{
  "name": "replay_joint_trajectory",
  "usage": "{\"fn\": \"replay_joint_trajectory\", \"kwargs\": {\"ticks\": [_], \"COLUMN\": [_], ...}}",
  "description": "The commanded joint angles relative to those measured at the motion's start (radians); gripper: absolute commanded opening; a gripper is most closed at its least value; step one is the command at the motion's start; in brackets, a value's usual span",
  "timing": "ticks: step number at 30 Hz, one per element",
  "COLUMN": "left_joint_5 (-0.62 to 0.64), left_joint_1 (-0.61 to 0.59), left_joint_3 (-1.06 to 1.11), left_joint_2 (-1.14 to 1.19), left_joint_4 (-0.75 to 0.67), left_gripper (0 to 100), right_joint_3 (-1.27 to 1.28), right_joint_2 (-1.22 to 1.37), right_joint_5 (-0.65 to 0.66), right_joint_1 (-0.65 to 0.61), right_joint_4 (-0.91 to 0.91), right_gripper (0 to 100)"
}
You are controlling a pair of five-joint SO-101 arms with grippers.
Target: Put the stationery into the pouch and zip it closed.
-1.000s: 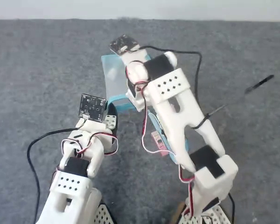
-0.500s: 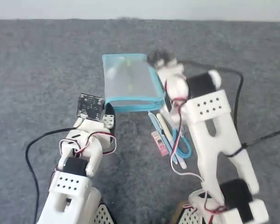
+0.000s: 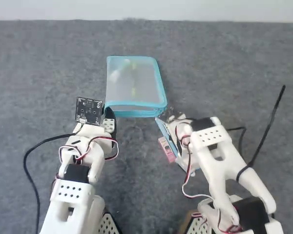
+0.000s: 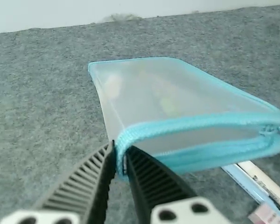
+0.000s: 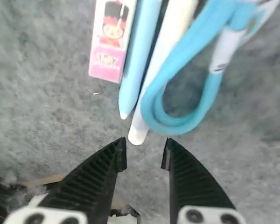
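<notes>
Overhead, a translucent pouch (image 3: 133,85) with teal edging lies flat on the grey, carpet-like worktop (image 3: 39,63), toward 12 o'clock from the middle of the high view. The left tool (image 4: 117,156) sits at the pouch's 7 o'clock corner, and its own wrist view shows the ribbed jaws pinched tight on the teal zip edge there. The stationery lies loose on the worktop just off the pouch's 5 o'clock corner: a pink eraser (image 3: 167,148), a pale blue pen (image 5: 139,56), a white pen (image 5: 168,60) and a blue looped cord (image 5: 177,127), bunched side by side. The right tool (image 5: 143,149) hangs over that cluster, jaws narrowly parted with nothing between them and the white pen's tip just beyond the gap.
</notes>
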Motion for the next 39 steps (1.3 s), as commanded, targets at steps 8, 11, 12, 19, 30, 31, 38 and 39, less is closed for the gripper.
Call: {"fn": "replay_joint_trajectory", "kwargs": {"ticks": [8,11,12,19,30,31,38,39], "left_joint_5": [0.014,0.014,0.014,0.014,0.014,0.014,0.012,0.012], "left_joint_1": [-0.006,-0.006,-0.006,-0.006,-0.006,-0.006,-0.006,-0.006], "left_joint_3": [-0.03,-0.03,-0.03,-0.03,-0.03,-0.03,-0.03,-0.03], "left_joint_2": [0.002,0.0,-0.002,-0.002,-0.002,-0.002,0.003,0.003], "left_joint_4": [-0.032,-0.031,-0.029,-0.028,-0.028,-0.028,-0.029,-0.029], "left_gripper": [1,1,1,1,1,1,1,1], "right_joint_3": [0.092,0.106,0.107,0.109,0.04,0.034,-0.06,-0.077], "right_joint_2": [-0.056,-0.056,-0.056,-0.021,0.165,0.154,-0.058,-0.107], "right_joint_5": [0.008,-0.038,-0.046,-0.046,-0.052,-0.052,0.032,0.046], "right_joint_1": [0.008,0.008,0.008,0.008,0.085,0.12,0.351,0.366], "right_joint_4": [-0.153,-0.186,-0.196,-0.211,-0.237,-0.236,-0.068,-0.033], "right_gripper": [14.0,14.1,14.1,13.6,0.6,0.9,0.8,0.8]}}
